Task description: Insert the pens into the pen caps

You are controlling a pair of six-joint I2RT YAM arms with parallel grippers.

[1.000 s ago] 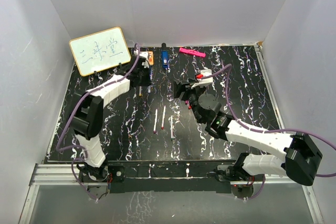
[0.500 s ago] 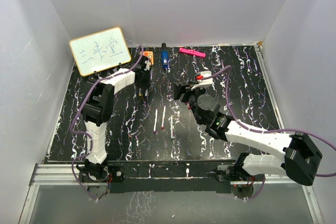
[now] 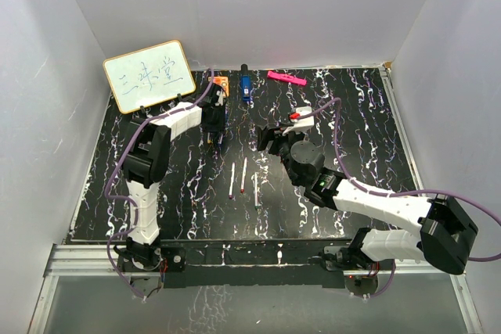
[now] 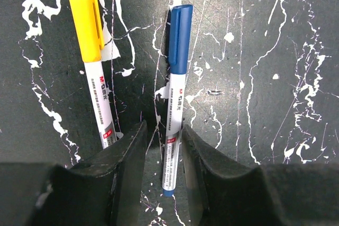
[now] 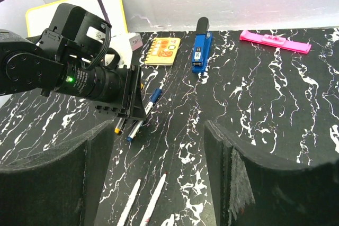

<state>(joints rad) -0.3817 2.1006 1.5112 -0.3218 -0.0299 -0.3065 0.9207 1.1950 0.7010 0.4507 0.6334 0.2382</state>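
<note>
Overhead, the left gripper [image 3: 215, 129] reaches to the far left-centre of the marbled table [image 3: 352, 115], just on the near side of an orange notepad [image 3: 219, 84], while the right gripper [image 3: 270, 138] hangs near the middle. Three uncapped pens [image 3: 244, 176] lie side by side nearer the bases, between the two arms, their long axes running near-to-far, about as close to one gripper as to the other. From the left wrist, a blue-capped pen [image 4: 175, 93] lies on the table between the fingers [image 4: 127, 162], bare end toward the camera, cap pointing away. The jaws stand slightly apart, with a dark gap on one side of the barrel, so it is not clamped. A yellow-capped pen [image 4: 92, 62] lies just beside it, roughly parallel. From the right wrist, that gripper's own fingers [image 5: 53, 183] are spread wide with nothing between them. Two of the white pens show just ahead, lying lengthwise toward the gap, but the left arm seems the better placed for the next pick-up. No loose cap is clear in any view.
</note>
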